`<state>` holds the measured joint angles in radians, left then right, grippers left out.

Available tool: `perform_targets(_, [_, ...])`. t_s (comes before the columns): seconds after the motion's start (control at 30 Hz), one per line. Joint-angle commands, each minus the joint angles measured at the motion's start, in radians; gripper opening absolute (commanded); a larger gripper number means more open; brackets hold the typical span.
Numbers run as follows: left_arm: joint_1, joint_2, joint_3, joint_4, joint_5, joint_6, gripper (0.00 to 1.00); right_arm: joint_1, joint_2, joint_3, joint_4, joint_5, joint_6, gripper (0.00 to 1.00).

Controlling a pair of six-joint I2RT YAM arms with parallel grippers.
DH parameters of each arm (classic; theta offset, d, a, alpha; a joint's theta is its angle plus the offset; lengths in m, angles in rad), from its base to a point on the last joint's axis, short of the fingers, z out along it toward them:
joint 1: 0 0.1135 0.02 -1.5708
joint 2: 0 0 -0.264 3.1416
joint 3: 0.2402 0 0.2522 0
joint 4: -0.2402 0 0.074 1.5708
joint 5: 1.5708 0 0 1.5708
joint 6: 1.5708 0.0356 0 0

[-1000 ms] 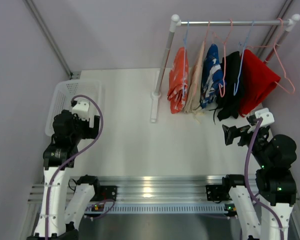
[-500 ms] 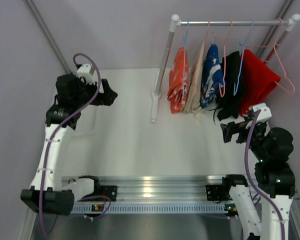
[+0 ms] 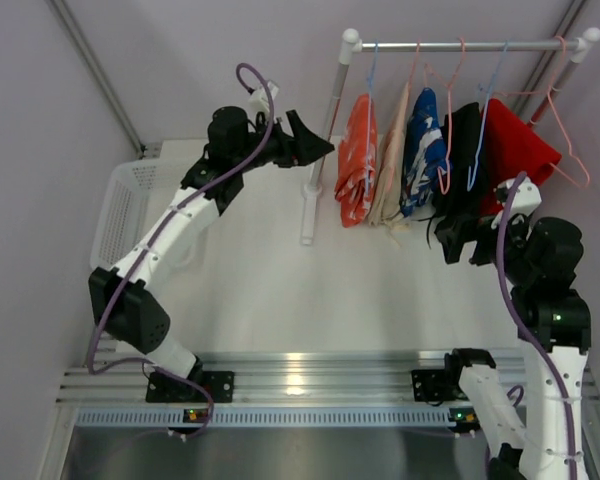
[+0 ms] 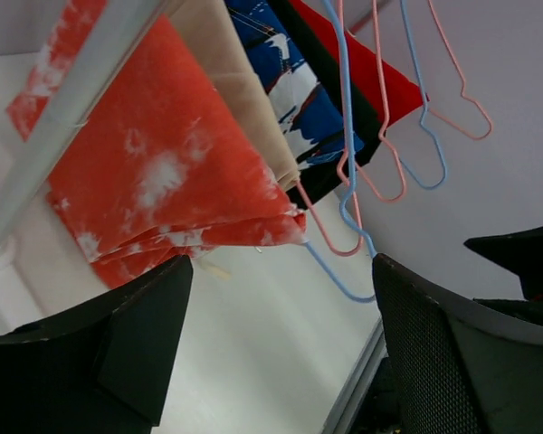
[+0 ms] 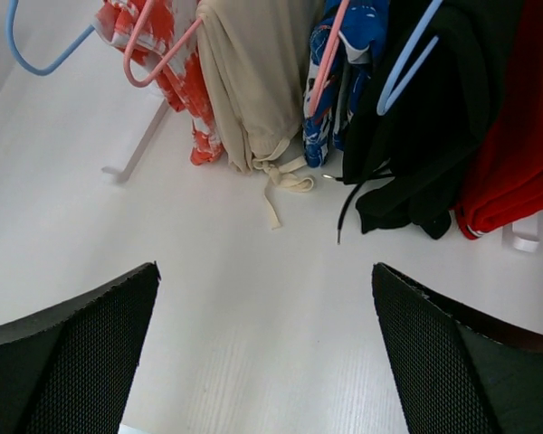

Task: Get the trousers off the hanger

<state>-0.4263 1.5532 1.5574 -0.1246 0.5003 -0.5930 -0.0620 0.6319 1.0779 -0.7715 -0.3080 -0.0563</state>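
Several trousers hang folded on wire hangers from the rail (image 3: 470,45): orange-red with white marks (image 3: 357,160), beige (image 3: 390,165), blue patterned (image 3: 422,150), black (image 3: 462,170) and red (image 3: 515,165). My left gripper (image 3: 318,148) is stretched out to the rack's left post, just left of the orange-red trousers (image 4: 154,181). It is open (image 4: 281,334) with nothing between its fingers, and a blue hanger (image 4: 348,181) hangs just beyond them. My right gripper (image 3: 458,240) is open (image 5: 262,344) and empty, low in front of the black trousers (image 5: 434,117).
The rack's white post (image 3: 325,130) stands on a foot (image 3: 308,215) on the white table. A white mesh basket (image 3: 130,200) sits at the far left. Grey walls close in on both sides and behind. Beige drawstrings (image 5: 285,185) and a black cord (image 5: 348,212) trail onto the table.
My left arm has swung up from over the basket and rightward to the rack's left post. My right gripper has edged closer to the black trousers.
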Motion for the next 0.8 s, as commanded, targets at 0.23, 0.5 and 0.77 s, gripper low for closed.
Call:
perform_targets(0.23, [-0.101,0.266,0.251,0.351,-0.037,-0.201,0.81,-0.096,0.135,0.146,0.023,-0.2,0.194,1.0])
perform_targets(0.5, [-0.149,0.38,0.34,0.405,-0.051,-0.258,0.73,-0.14,0.192,0.258,0.06,-0.309,0.305,0.99])
perform_targets(0.77, [-0.175,0.433,0.371,0.408,-0.062,-0.277,0.64,-0.151,0.212,0.297,0.078,-0.339,0.343,0.99])
